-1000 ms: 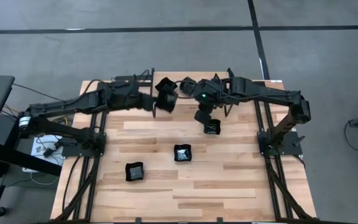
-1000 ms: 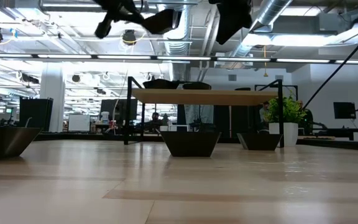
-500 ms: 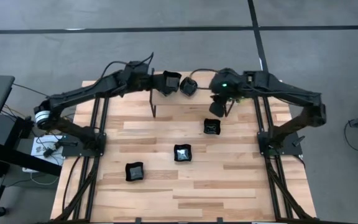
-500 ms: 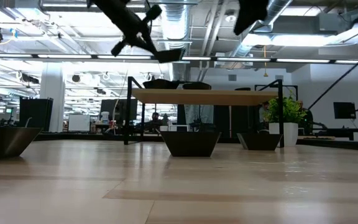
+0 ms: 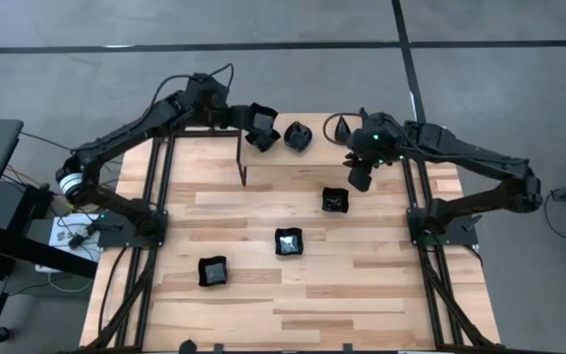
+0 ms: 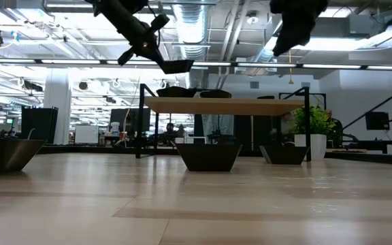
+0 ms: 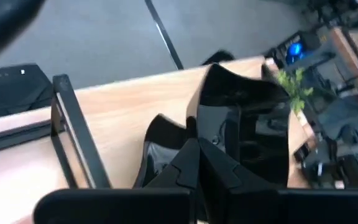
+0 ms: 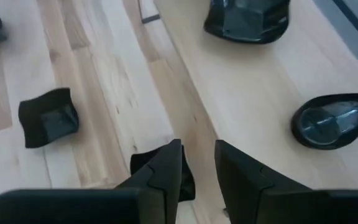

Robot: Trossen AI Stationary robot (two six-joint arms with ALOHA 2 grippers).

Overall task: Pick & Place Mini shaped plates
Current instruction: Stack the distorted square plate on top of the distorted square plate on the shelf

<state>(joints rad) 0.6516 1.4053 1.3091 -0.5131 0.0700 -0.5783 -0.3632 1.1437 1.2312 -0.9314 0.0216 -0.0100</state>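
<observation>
Over the shelf, left tool has carried its clamped plate rearward; right tool, apart, retreated.

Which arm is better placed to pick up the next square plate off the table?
Right. The right gripper hangs empty with jaws apart, well above the nearest square plate on the table. The left gripper is shut on a black plate over the raised shelf.

Light wooden desk of butcher-block planks. Raised shelf on black legs at far edge. Green plant beyond, right of shelf. Grey floor with dark seams around. Ceiling ducts overhead.
</observation>
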